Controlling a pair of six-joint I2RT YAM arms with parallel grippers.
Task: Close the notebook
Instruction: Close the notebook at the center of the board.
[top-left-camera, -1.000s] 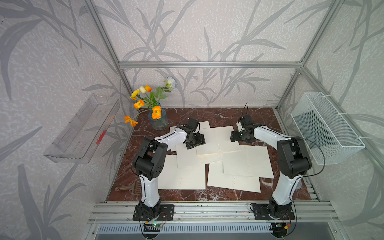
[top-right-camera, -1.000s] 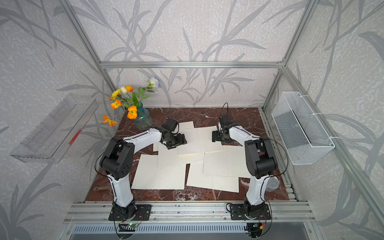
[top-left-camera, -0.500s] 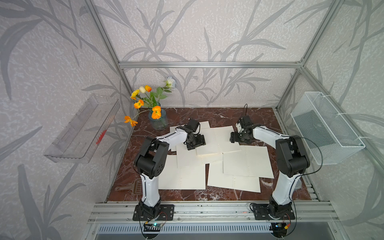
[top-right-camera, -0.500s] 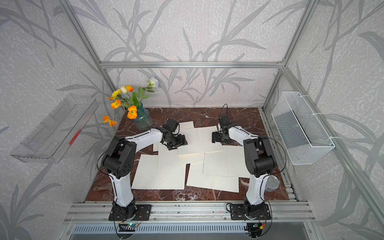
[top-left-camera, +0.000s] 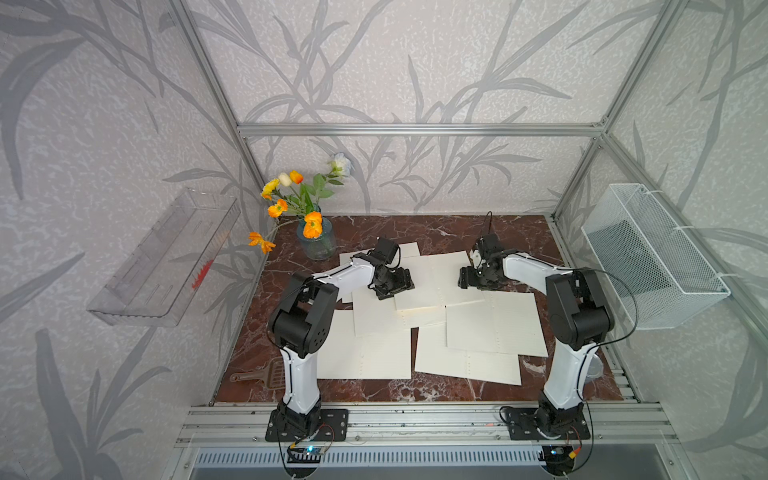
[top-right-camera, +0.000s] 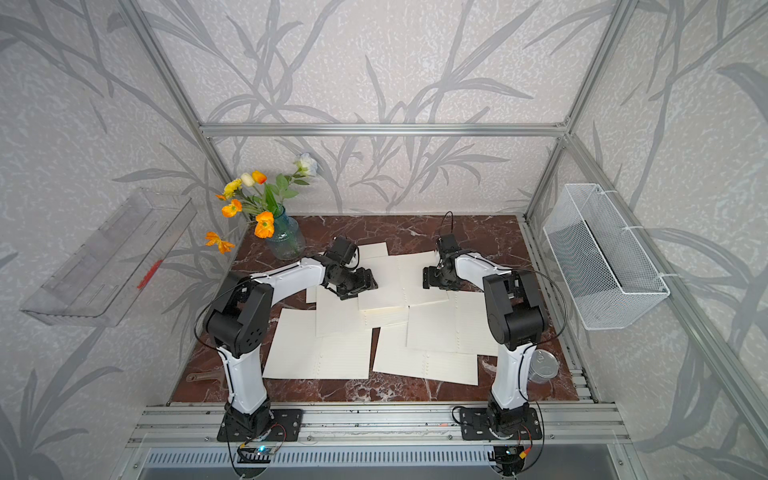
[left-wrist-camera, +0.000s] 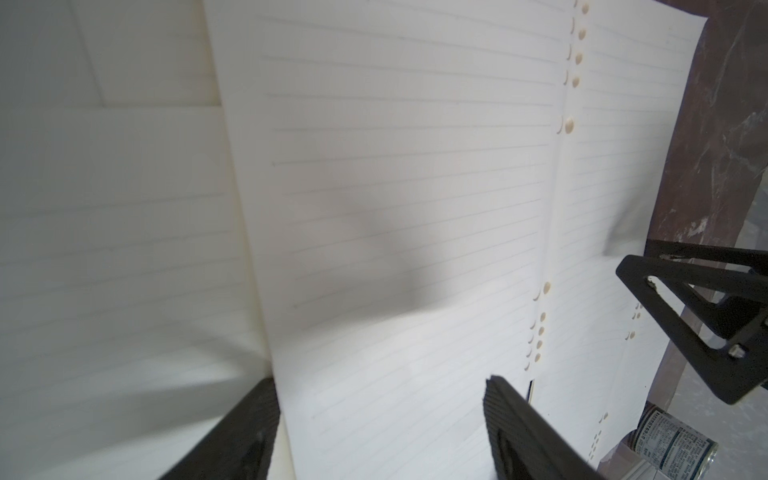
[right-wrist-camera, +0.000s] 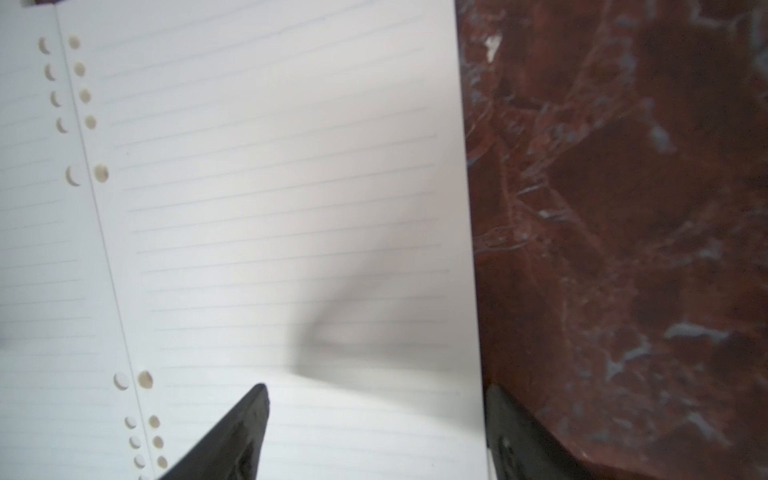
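The notebook lies open and flat at the back middle of the table, showing cream lined pages with punched holes along the spine. My left gripper is low over the left page, open. One of its fingers sits at that page's outer edge. My right gripper is low over the right page, also open. One of its fingers sits just past the page's outer edge, over the marble. Neither gripper holds anything.
Several loose lined sheets overlap in front of and beside the notebook. A glass vase of flowers stands back left. A tin can is front right and a brown scoop front left. A wire basket and a clear tray hang on the side walls.
Both grippers have shifted only slightly over the notebook's two pages, and their jaws have narrowed a little. The notebook has slid slightly to the right.
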